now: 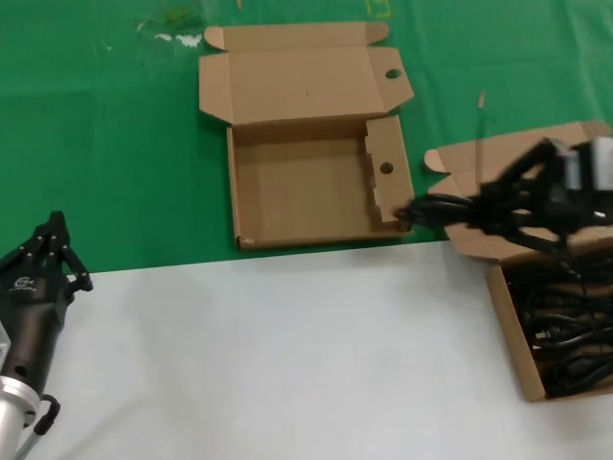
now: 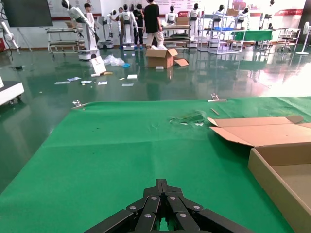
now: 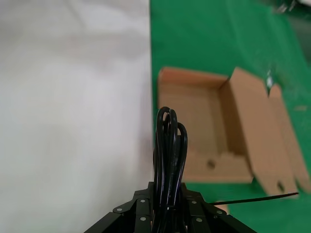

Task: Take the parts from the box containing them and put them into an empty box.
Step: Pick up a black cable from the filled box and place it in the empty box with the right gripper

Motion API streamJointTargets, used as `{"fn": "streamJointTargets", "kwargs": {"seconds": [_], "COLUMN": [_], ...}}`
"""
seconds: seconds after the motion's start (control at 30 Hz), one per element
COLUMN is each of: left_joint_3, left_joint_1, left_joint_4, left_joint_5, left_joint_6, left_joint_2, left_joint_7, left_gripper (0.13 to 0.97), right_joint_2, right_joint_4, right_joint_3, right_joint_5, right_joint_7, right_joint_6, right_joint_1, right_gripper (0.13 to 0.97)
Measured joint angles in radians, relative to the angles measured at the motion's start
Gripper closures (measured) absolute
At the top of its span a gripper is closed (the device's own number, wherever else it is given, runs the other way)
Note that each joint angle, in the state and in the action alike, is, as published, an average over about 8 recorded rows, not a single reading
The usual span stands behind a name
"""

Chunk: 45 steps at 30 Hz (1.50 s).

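My right gripper [image 1: 476, 213] is shut on a black looped power cable [image 1: 431, 210] and holds it in the air between the two boxes; in the right wrist view the cable's loop [image 3: 169, 150] sticks out past the gripper [image 3: 169, 191]. The box with the cables [image 1: 554, 326] lies at the right, with several black cables [image 1: 575, 331] inside. The empty box [image 1: 306, 182], with round holes in lid flap and partition, lies open at centre; it shows in the right wrist view [image 3: 194, 145]. My left gripper [image 1: 56, 230] is shut and parked at the left.
A green cloth [image 1: 105, 144] covers the far half of the table and a white surface [image 1: 268, 355] the near half. The empty box's edge [image 2: 282, 170] shows in the left wrist view. A thin black tie [image 3: 257, 198] pokes out beside the held cable.
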Motion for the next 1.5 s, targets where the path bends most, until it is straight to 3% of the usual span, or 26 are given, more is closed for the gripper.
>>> {"fn": "streamJointTargets", "kwargs": {"seconds": [0.27,0.8,1.17,1.5], "left_joint_3": [0.0,0.0,0.0,0.0], "left_joint_1": [0.0,0.0,0.0,0.0], "left_joint_4": [0.0,0.0,0.0,0.0], "left_joint_5": [0.0,0.0,0.0,0.0], "left_joint_6": [0.0,0.0,0.0,0.0], "left_joint_2": [0.0,0.0,0.0,0.0], "left_joint_7": [0.0,0.0,0.0,0.0], "left_gripper": [0.957,0.957,0.957,0.957], "right_joint_2": [-0.176,-0.47,-0.575,-0.6], "right_joint_4": [-0.103,-0.455,-0.624,-0.662], "right_joint_3": [-0.064,-0.155,-0.177,-0.179], "right_joint_5": [-0.067,-0.115,-0.095,-0.075], "right_joint_7": [-0.01,-0.152,-0.278,-0.348], "right_joint_6": [0.095,0.239,0.286,0.313], "right_joint_1": [0.047,0.165,0.208,0.204], "right_gripper": [0.864,0.864,0.864,0.846]}}
